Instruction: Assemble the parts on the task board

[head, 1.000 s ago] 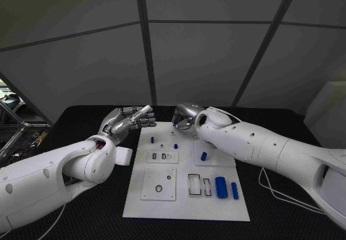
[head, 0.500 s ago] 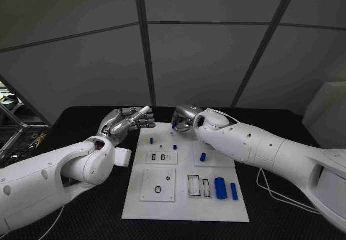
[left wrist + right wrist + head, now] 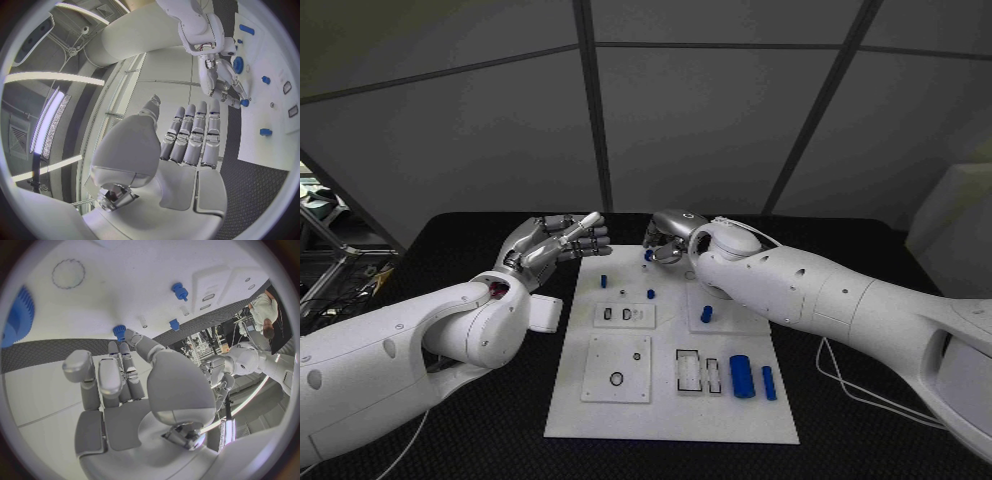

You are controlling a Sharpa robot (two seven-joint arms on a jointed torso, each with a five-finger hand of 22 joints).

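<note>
The white task board (image 3: pixel 668 405) lies in the middle of the black table. My right hand (image 3: pixel 669 236) hovers over its far edge and has just let go of a small blue part (image 3: pixel 649 254) at its fingertips (image 3: pixel 128 335); the same part (image 3: pixel 119 330) stands on the board. The left wrist view shows this hand (image 3: pixel 220 75) and part (image 3: pixel 244 102) too. My left hand (image 3: pixel 560 243) is raised beside the board's far left corner, fingers straight and holding nothing (image 3: pixel 190 135). Small blue pegs (image 3: pixel 604 282) (image 3: pixel 651 294) (image 3: pixel 707 313) stand on the board.
A thick blue cylinder (image 3: pixel 741 376) and a thin one (image 3: pixel 769 382) lie at the board's near right, beside two rectangular slots (image 3: pixel 688 368). A black ring (image 3: pixel 617 378) lies near left. A blue gear (image 3: pixel 15 315) sits by my right hand. A white cable (image 3: pixel 845 385) runs right of the board.
</note>
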